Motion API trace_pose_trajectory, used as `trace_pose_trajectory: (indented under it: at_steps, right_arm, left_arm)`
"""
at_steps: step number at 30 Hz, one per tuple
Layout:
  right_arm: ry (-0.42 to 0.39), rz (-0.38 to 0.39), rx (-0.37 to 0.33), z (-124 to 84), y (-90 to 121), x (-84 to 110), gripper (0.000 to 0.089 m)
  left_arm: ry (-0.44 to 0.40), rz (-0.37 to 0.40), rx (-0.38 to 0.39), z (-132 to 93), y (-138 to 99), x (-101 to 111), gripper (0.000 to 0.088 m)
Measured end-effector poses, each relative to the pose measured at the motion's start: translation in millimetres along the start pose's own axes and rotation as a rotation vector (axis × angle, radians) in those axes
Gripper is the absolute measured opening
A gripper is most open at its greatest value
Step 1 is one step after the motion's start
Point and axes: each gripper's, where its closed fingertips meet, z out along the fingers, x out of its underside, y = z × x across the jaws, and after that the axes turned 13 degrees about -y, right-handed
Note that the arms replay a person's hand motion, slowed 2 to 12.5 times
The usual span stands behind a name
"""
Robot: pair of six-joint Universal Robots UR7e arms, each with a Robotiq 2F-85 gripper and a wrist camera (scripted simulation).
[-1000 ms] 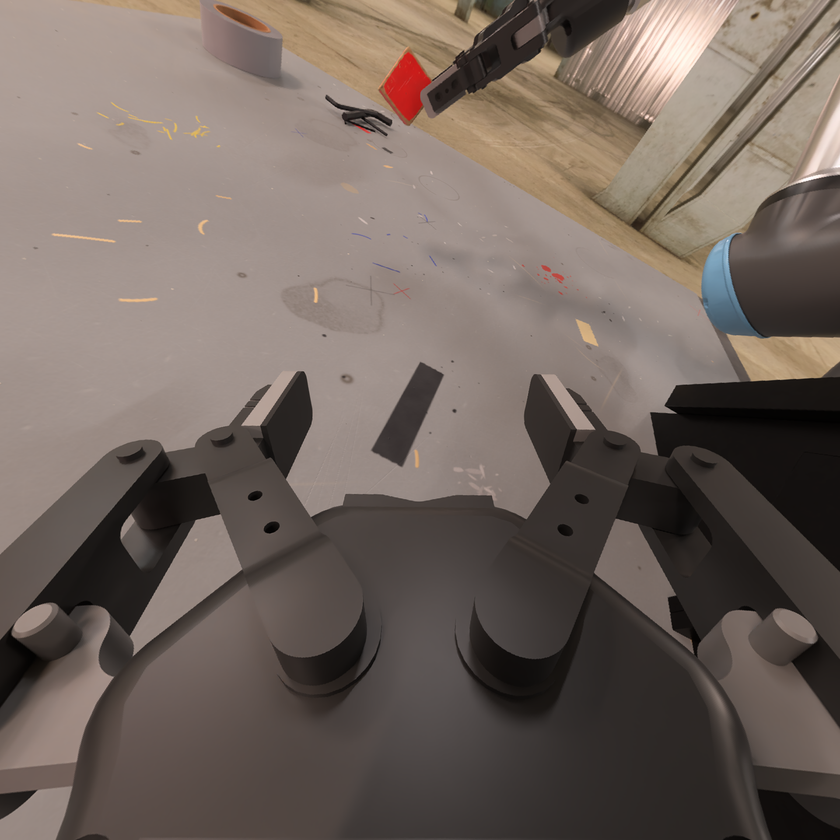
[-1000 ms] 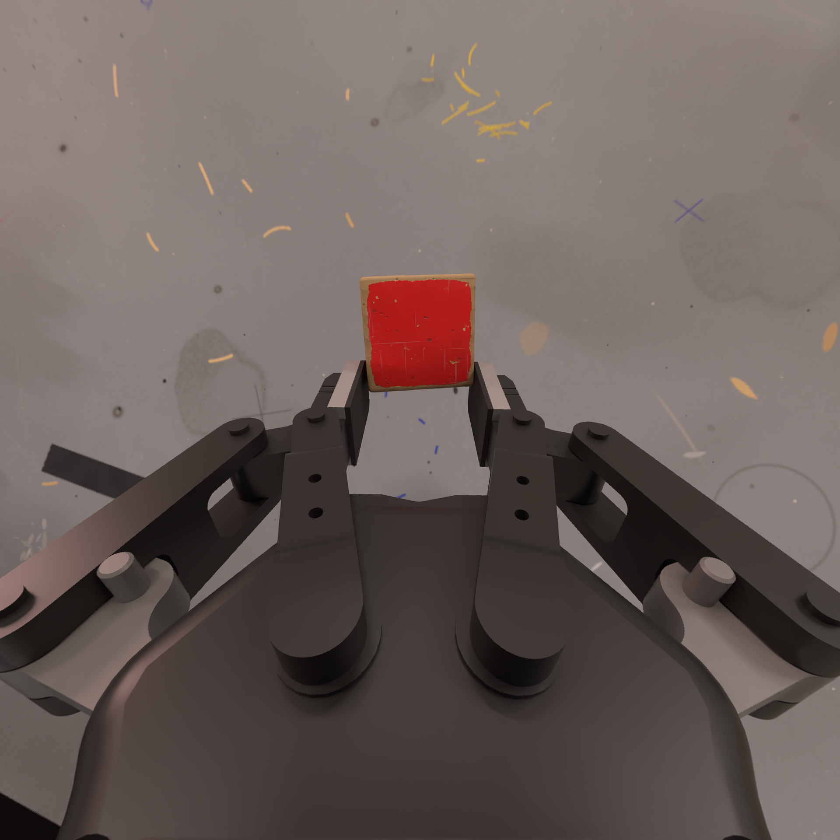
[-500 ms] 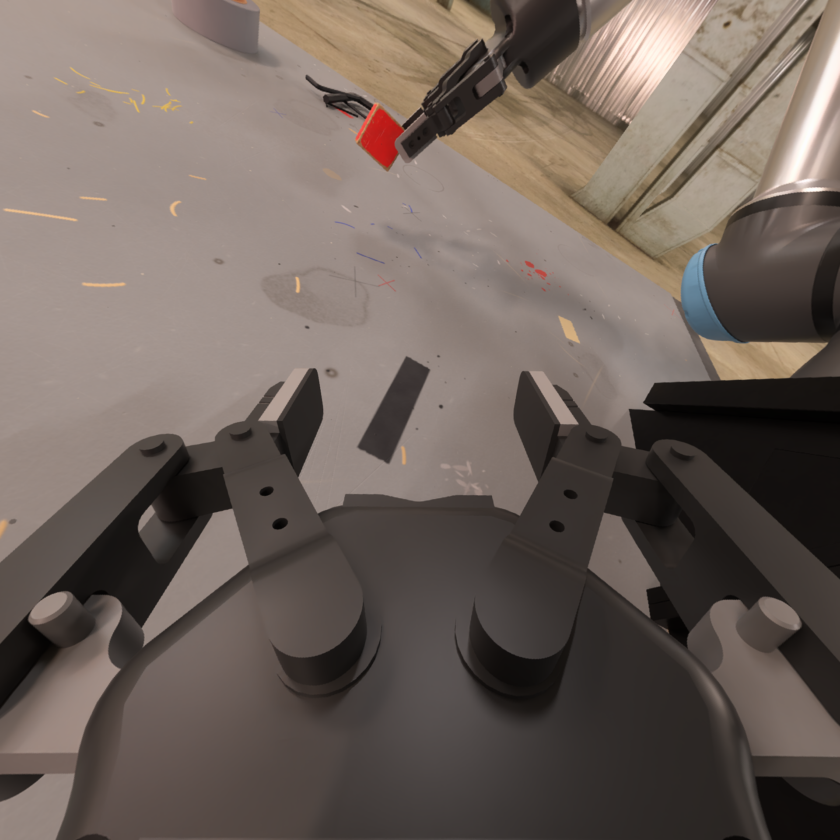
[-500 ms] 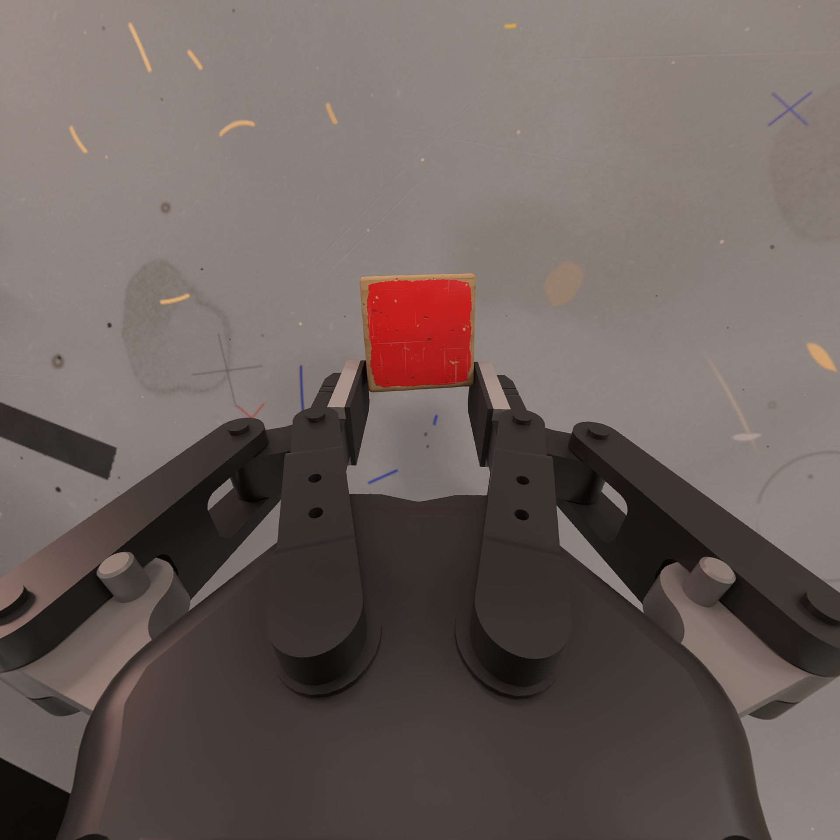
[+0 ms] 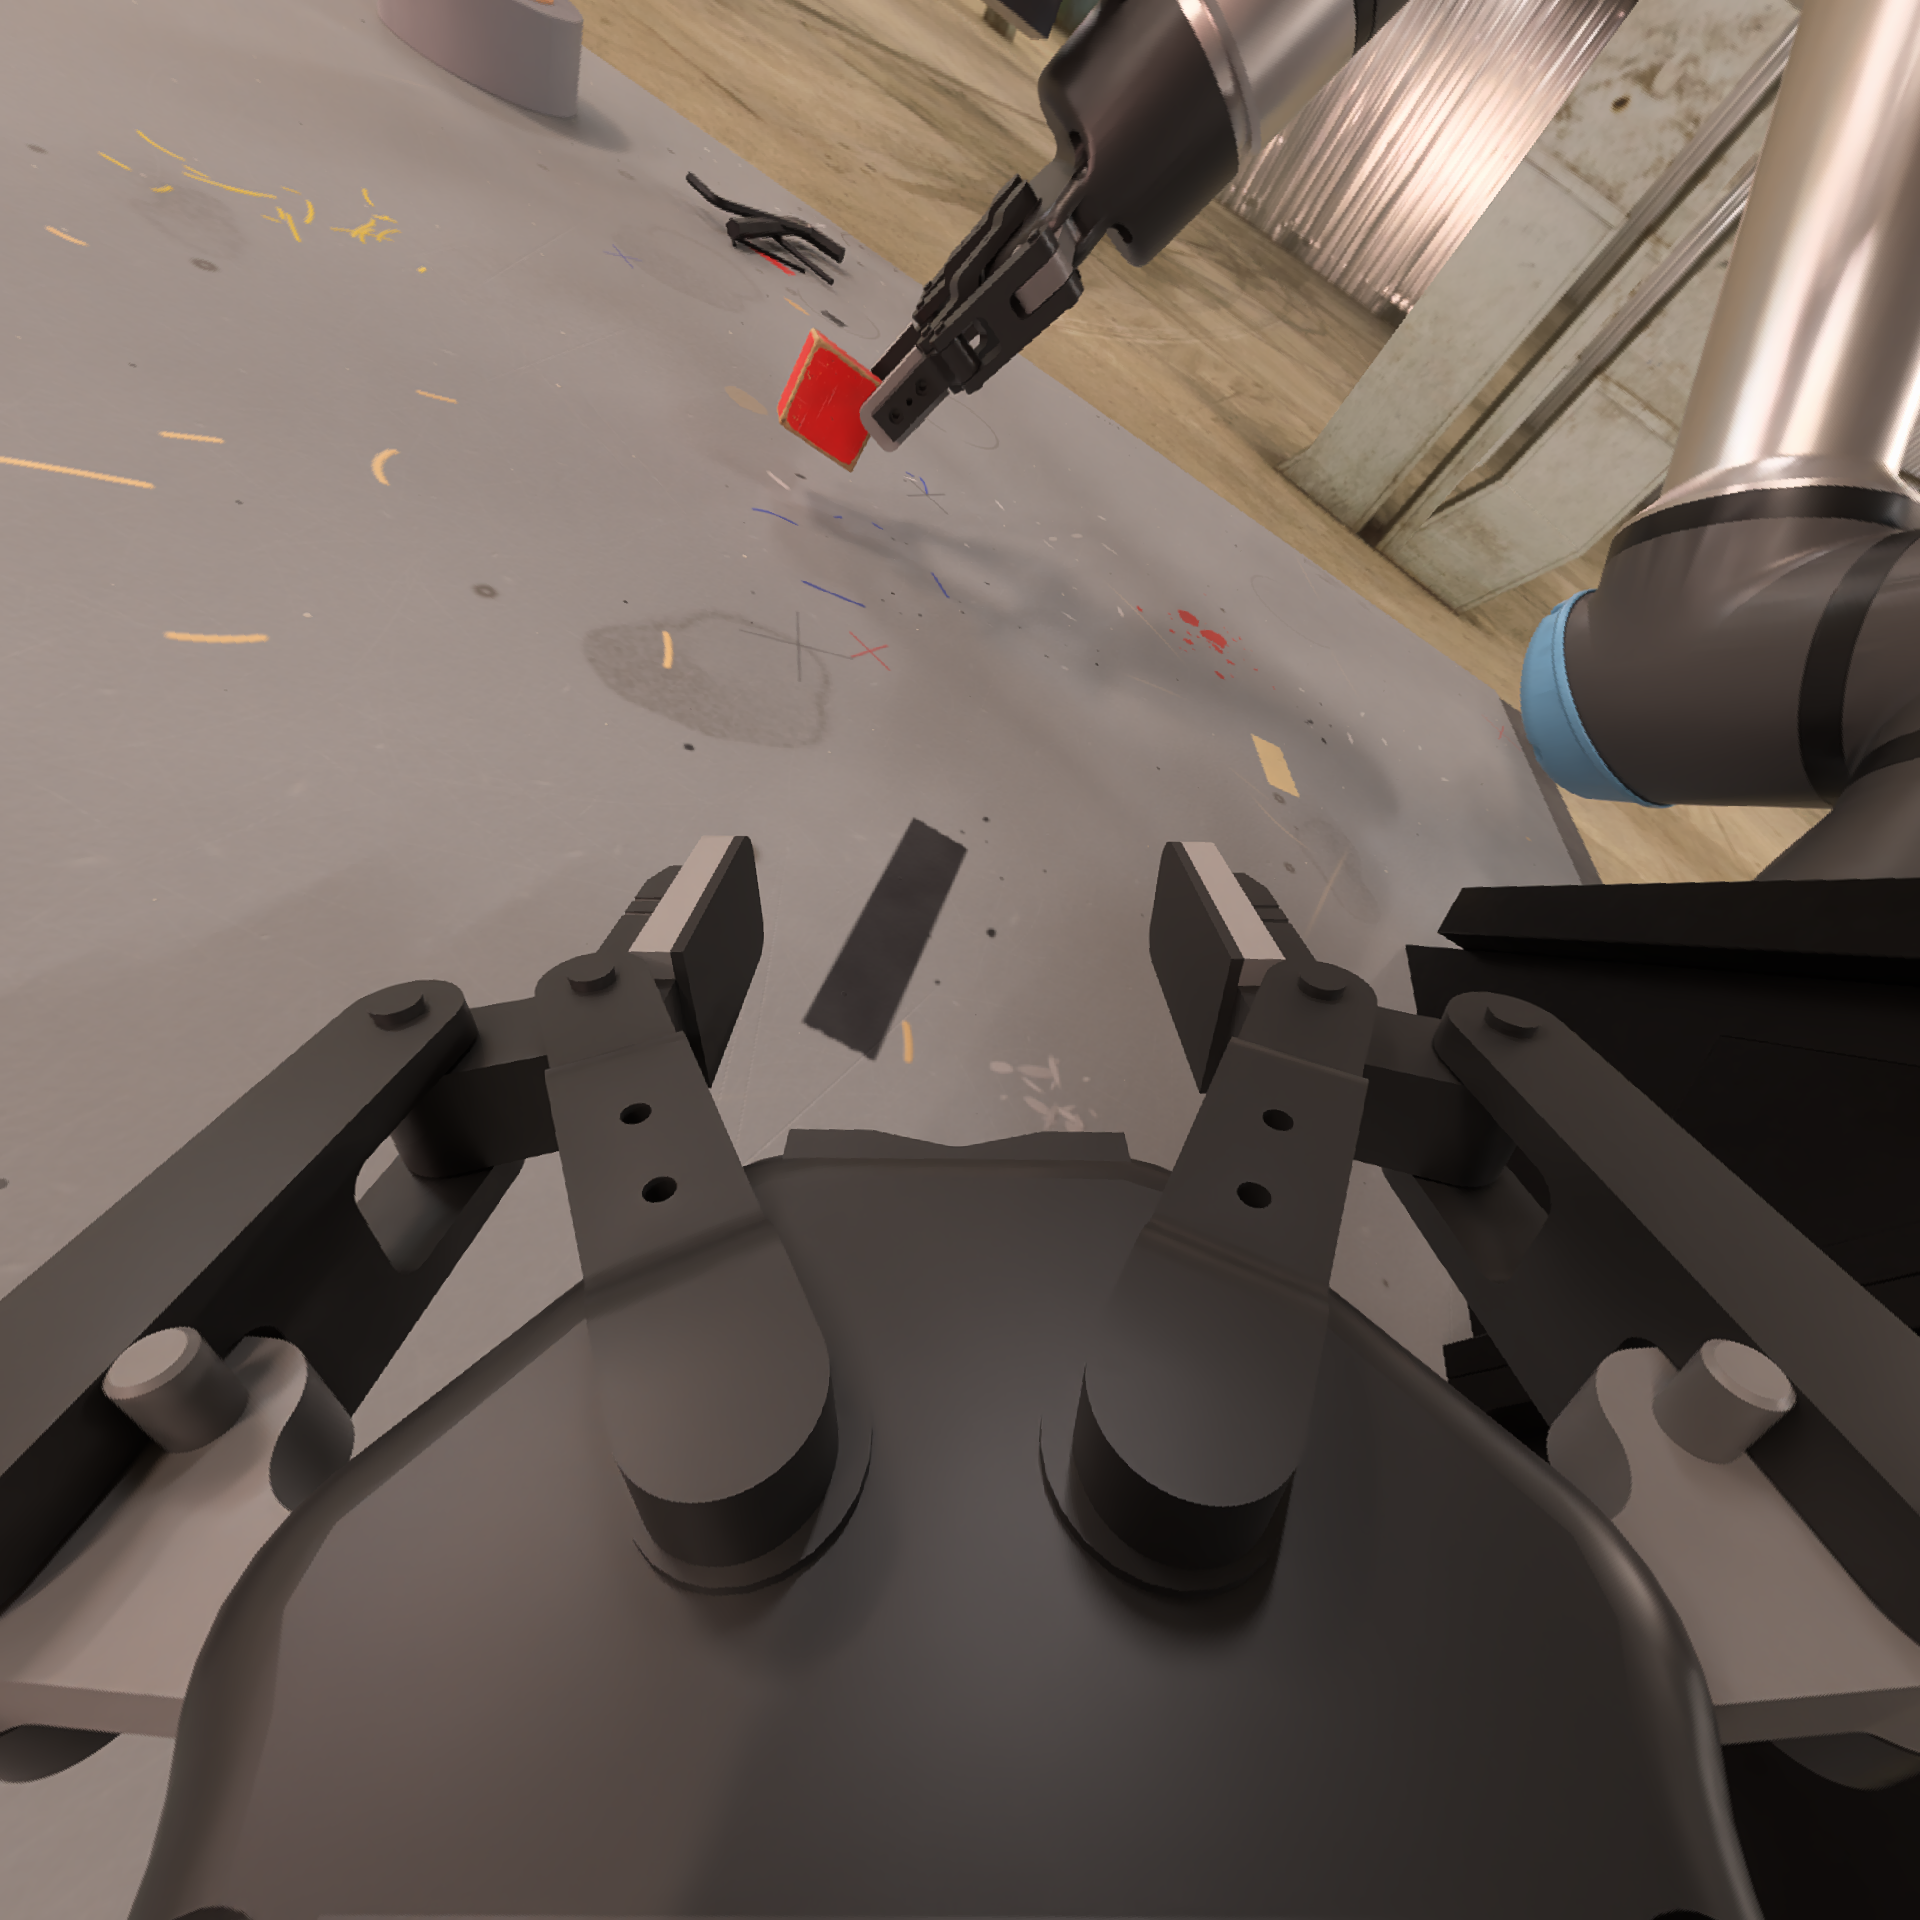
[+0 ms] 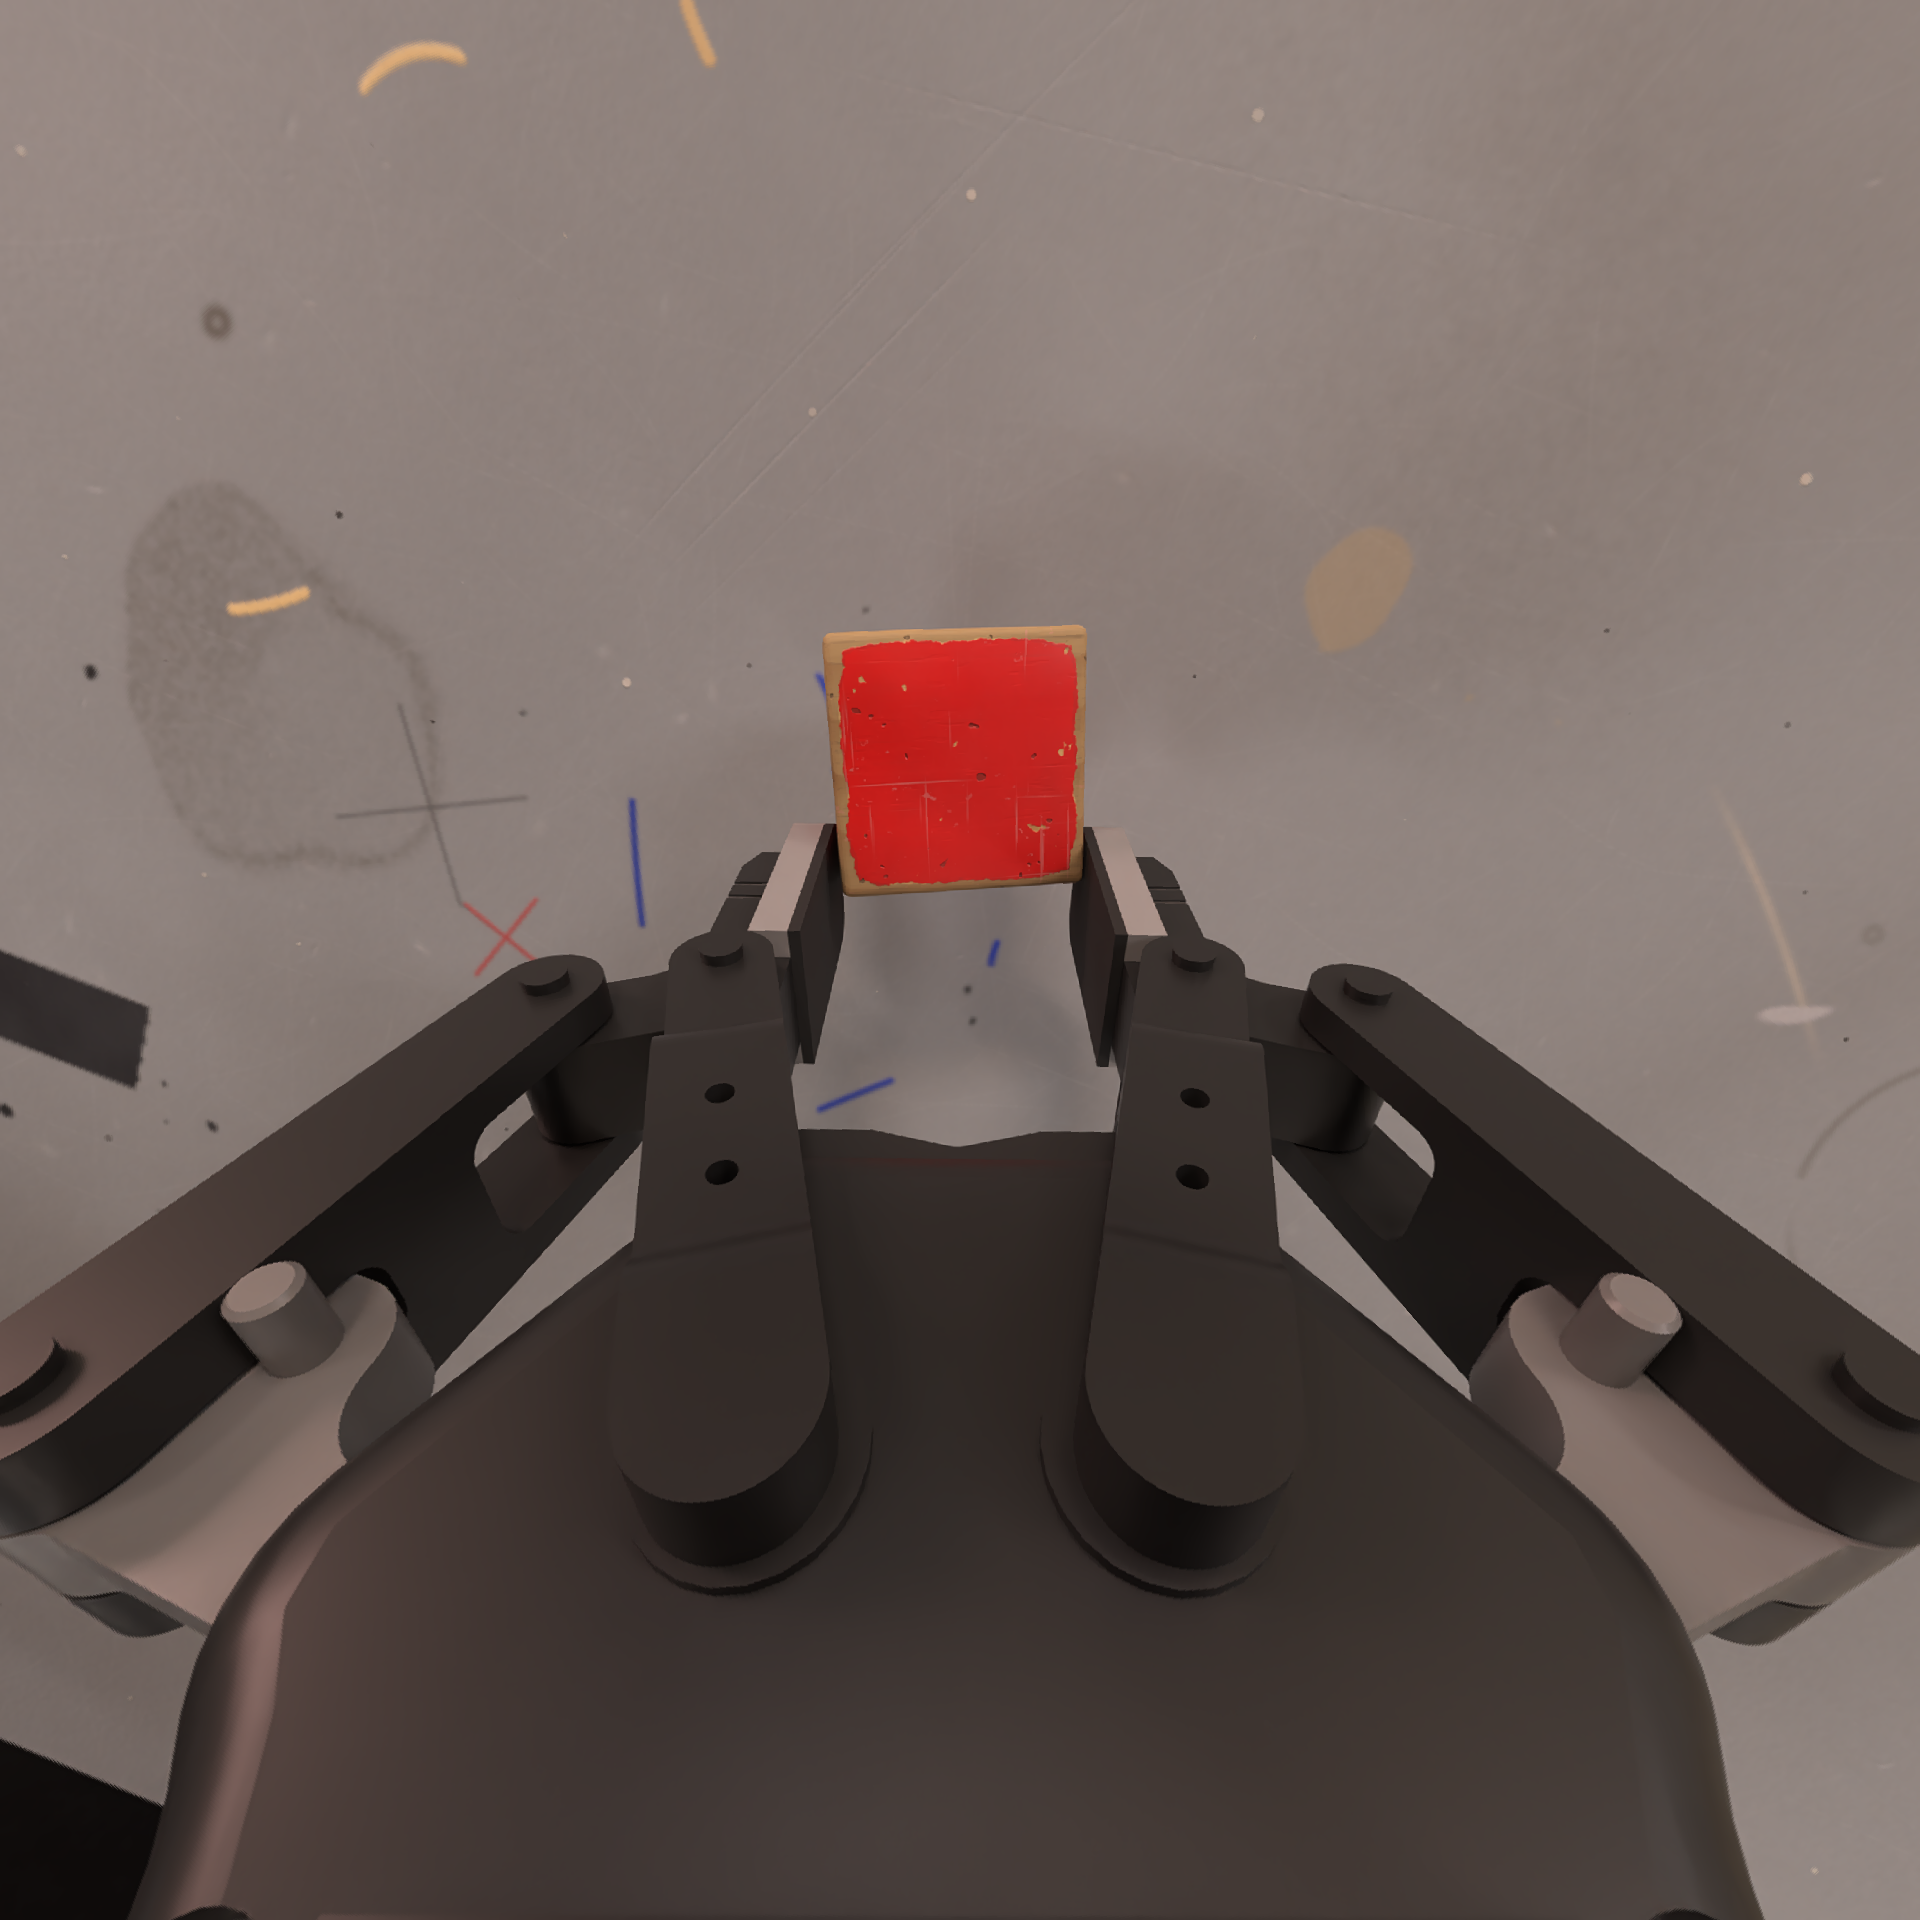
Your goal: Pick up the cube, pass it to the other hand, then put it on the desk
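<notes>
Cube sits clamped at its lower edge in the right pincer, lifted clear above the grey surface. From the left pincer the cube lies ahead and slightly to the side, well apart; that pincer is spread wide and empty, low over a black strip on the surface. Being a cube, it has no long axis. Right arm slopes down toward it; its free faces probably point leftward

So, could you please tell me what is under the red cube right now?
Bare grey desk with scuffs and small paint marks; the cube hangs clear above it in the right gripper. The patch directly behind the cube is hidden.
</notes>
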Motion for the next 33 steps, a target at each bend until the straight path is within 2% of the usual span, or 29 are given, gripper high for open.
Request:
trace_pose_trajectory:
  at_steps: [10, 21, 33]
  right_arm:
    - [0.039, -0.003, 0.007, 11, -1, 5.9, 0.0401]
    - [0.036, 0.011, 0.005, 14, -1, 6.7, 0.0401]
    - [0.087, 0.024, 0.02, 14, -5, 16.3, 0.0399]
  left_arm:
    - [-0.007, -0.012, 0.001, -2, 0, -2, 0.062]
    - [-0.001, -0.013, 0.005, -2, -1, -1, 0.0619]
    - [0.016, -0.01, 0.011, 0, -3, 2, 0.0623]
